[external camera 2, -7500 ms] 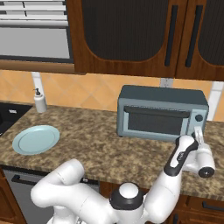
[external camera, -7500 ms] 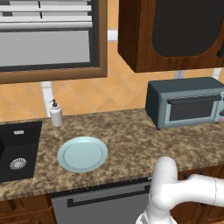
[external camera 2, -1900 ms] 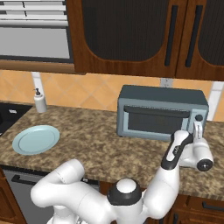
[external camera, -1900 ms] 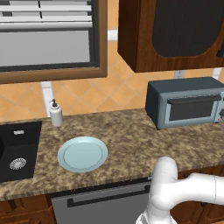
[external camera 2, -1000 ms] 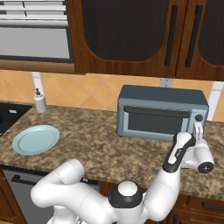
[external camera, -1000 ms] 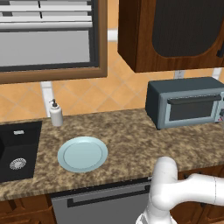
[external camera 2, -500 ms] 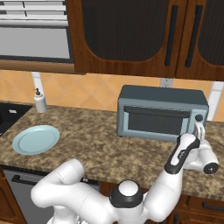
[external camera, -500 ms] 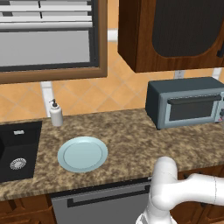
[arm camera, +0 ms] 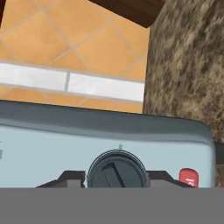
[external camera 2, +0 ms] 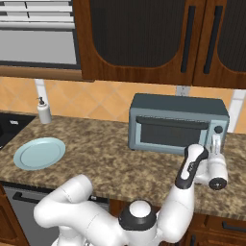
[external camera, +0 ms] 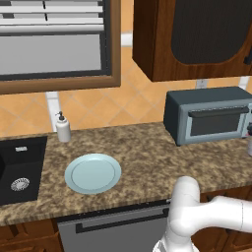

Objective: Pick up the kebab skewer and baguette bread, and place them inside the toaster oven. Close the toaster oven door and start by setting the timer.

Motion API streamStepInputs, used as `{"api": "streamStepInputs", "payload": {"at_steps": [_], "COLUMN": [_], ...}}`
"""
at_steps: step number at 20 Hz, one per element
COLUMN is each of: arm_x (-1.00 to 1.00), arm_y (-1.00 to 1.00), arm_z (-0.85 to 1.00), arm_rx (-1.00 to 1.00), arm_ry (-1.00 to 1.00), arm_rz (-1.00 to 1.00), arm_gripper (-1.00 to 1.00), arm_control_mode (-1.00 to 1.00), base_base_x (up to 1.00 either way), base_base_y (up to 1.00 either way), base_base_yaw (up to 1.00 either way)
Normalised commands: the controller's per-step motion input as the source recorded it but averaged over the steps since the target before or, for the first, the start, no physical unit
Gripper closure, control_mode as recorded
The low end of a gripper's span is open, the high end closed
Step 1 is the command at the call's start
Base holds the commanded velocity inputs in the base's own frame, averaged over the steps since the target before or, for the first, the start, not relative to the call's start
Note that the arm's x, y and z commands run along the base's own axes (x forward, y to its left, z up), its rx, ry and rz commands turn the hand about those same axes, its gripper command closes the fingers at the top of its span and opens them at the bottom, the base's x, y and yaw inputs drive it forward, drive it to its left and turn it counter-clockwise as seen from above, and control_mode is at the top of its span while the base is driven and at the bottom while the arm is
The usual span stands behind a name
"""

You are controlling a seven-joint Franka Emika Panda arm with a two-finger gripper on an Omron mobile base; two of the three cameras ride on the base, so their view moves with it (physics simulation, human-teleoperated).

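Observation:
The toaster oven (external camera 2: 175, 126) stands at the back of the counter, and the toaster oven door (external camera 2: 170, 133) is closed, its bar handle up. In the hand view my gripper (arm camera: 116, 177) is at the oven's control panel. Its dark fingertips (arm camera: 73, 177) press on either side of the round timer knob (arm camera: 116, 168). From the right base view, the gripper (external camera 2: 217, 139) reaches up to the knob (external camera 2: 219, 129) at the oven's right end. The oven (external camera: 206, 115) sits at the right in the left base view. The kebab skewer and baguette bread are hidden.
A pale blue plate (external camera: 93, 173) lies bare on the granite counter (external camera: 142, 157). A soap dispenser (external camera: 63, 127) stands by the black sink (external camera: 19, 170). Dark wood cabinets (external camera 2: 158, 38) hang above the oven. A red button (arm camera: 189, 177) sits beside the knob.
The hand has shifted slightly at the oven's right end while staying on the knob. Nothing else has moved.

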Motion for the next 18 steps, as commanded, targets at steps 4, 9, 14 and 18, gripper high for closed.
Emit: {"api": "streamStepInputs", "payload": {"at_steps": [4, 9, 14, 18], "arm_x": [0.30, 0.11, 0.00, 0.04], "arm_y": [0.00, 0.00, 0.17, 0.58], "arm_z": [0.01, 0.06, 0.01, 0.00], "arm_rx": [0.04, 0.08, 0.11, 0.08], "arm_ry": [0.04, 0.03, 0.01, 0.00], "arm_rz": [-0.29, -0.28, -0.30, -0.33], "arm_gripper": [1.00, 1.00, 1.00, 1.00], "arm_control_mode": [-1.00, -1.00, -1.00, -1.00], "base_base_x": [0.00, 0.00, 0.00, 0.00], "base_base_y": [0.00, 0.00, 0.00, 0.00], "base_base_yaw": [0.00, 0.00, 0.00, 0.00]}}
